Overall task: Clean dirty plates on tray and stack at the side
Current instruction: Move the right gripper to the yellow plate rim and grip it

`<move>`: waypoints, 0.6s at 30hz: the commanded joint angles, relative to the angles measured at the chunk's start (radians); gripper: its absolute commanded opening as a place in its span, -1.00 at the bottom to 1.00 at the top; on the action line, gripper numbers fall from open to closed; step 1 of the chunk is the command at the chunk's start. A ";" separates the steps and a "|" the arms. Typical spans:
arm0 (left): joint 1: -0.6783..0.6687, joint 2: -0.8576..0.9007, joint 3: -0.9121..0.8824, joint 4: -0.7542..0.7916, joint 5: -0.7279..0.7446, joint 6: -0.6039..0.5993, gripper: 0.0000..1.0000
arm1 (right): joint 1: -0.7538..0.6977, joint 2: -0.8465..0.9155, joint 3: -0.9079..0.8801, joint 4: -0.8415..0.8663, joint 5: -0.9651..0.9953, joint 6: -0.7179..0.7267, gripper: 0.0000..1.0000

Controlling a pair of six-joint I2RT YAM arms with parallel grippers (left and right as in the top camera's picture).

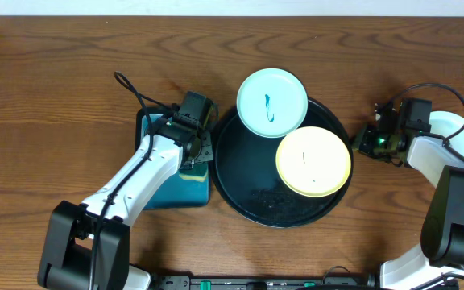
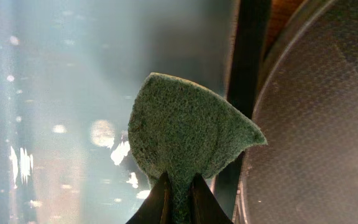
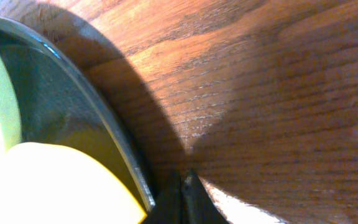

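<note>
Plainly, the left end effector [image 2: 178,186] is clenched on a green scrub pad [image 2: 188,130]. It holds the pad above the teal tray [image 2: 61,93], just left of the black tray [image 1: 248,201], probably to keep it ready for wiping. Two plates are on the black tray. A white plate [image 1: 272,102] with a blue mark rests on the far rim and overhangs it. A yellow plate [image 1: 313,161] lies on the right side, its edge close to the right rim. The right end effector [image 3: 185,186] is pinched closed on nothing, low beside that rim, likely placed to steady or lift the yellow plate. A third plate [image 1: 460,129] sits on the counter [image 1: 55,80] at the right, partly under the right arm, seemingly the stacking spot. The tray's near left floor leaves room to slide a plate, and the counter beyond the rim gives both arms space.
</note>
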 commanded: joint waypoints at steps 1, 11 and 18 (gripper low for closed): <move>0.002 0.003 -0.011 -0.004 -0.009 0.017 -0.85 | 0.026 0.016 -0.009 -0.015 -0.072 -0.008 -0.69; 0.002 0.003 -0.011 -0.003 -0.009 0.017 -0.85 | 0.027 -0.119 0.031 -0.172 -0.071 -0.080 -0.47; 0.002 0.003 -0.011 -0.003 -0.009 0.017 -0.85 | 0.040 -0.214 0.034 -0.302 -0.042 -0.146 -0.30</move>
